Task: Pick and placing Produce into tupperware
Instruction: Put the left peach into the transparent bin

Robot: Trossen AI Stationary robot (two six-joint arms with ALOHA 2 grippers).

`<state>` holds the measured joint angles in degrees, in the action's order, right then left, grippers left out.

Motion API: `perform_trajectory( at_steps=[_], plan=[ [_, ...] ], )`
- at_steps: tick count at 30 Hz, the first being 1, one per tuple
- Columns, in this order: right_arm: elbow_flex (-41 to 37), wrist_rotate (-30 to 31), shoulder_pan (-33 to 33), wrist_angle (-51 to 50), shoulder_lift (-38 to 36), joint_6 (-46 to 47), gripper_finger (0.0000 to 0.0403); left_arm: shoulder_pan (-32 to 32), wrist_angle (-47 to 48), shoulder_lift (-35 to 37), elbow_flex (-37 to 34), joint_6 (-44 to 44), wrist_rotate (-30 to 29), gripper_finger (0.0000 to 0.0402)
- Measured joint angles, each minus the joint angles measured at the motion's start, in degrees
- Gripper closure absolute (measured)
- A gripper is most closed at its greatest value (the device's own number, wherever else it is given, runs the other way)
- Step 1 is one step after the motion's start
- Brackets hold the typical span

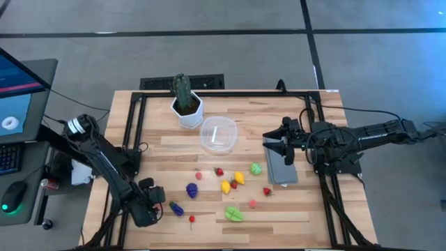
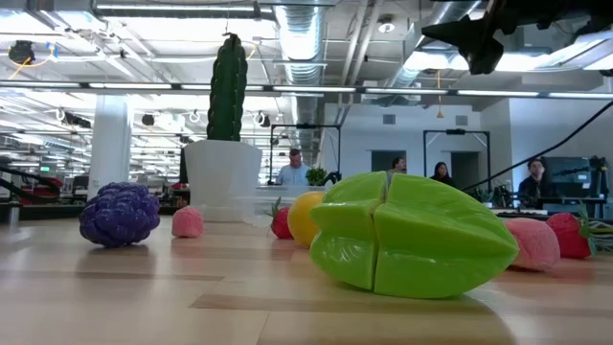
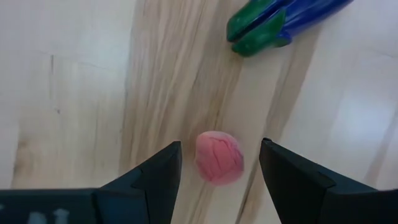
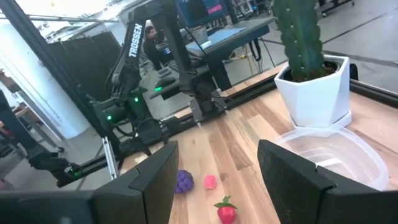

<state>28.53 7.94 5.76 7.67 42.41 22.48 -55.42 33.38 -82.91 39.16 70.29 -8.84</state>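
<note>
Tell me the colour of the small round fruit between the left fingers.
Pink fruit, clearest in the left wrist view.

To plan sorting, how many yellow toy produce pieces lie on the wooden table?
2. One yellow toy piece lies mid-table; the other sits just beside it. Others may be hidden.

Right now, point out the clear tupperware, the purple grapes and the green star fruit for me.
tupperware (image 1: 219,134): high view, on its clear floor, inside the rim.
purple grapes (image 2: 119,215): low view, middle of the bumpy cluster.
green star fruit (image 2: 412,235): low view, on the ridge right of its centre seam.
</note>
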Motion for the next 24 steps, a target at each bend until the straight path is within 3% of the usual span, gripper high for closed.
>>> perform_trajectory(
  at_steps=[24],
  plan=[
    [0.0,0.07,-0.28,0.0,0.0,0.0,0.0159,-1.11,1.22,-0.69,-0.03,-0.02,-1.61,0.0196]
  ],
)
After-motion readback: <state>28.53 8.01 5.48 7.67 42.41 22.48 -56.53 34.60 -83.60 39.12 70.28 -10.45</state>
